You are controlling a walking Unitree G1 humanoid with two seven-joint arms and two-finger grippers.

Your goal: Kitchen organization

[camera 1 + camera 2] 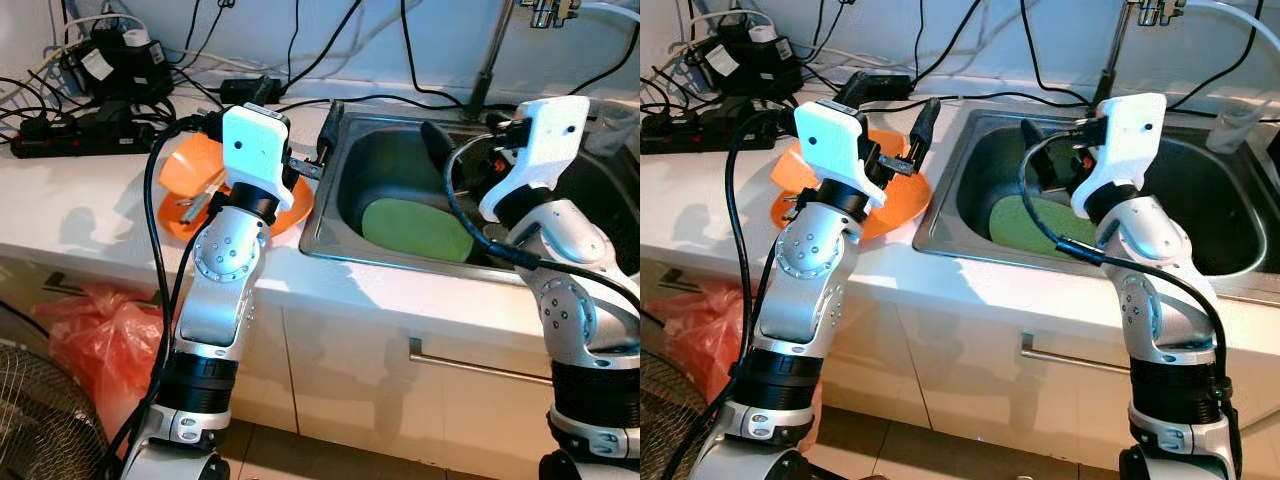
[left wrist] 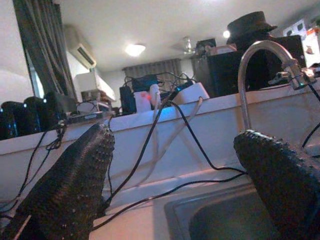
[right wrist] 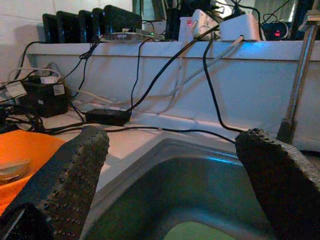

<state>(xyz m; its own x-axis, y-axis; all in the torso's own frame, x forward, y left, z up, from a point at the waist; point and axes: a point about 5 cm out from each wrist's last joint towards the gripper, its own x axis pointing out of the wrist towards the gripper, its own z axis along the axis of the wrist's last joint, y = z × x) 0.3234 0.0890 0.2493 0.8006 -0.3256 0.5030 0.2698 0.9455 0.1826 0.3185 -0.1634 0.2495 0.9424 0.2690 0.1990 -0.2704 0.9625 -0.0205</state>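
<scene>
The robot stands at the worktop point(image 1: 90, 215) with both arms raised. The left gripper point(image 1: 902, 125), fingers spread and empty, hovers over the orange plate point(image 1: 185, 165) near the sink's left rim. The right gripper point(image 3: 170, 165), also spread and empty, hangs over the sink point(image 1: 330, 225), where a green plate point(image 1: 415, 230) lies on the bottom. This looks like the approach; next, one gripper must lower onto a plate's edge.
</scene>
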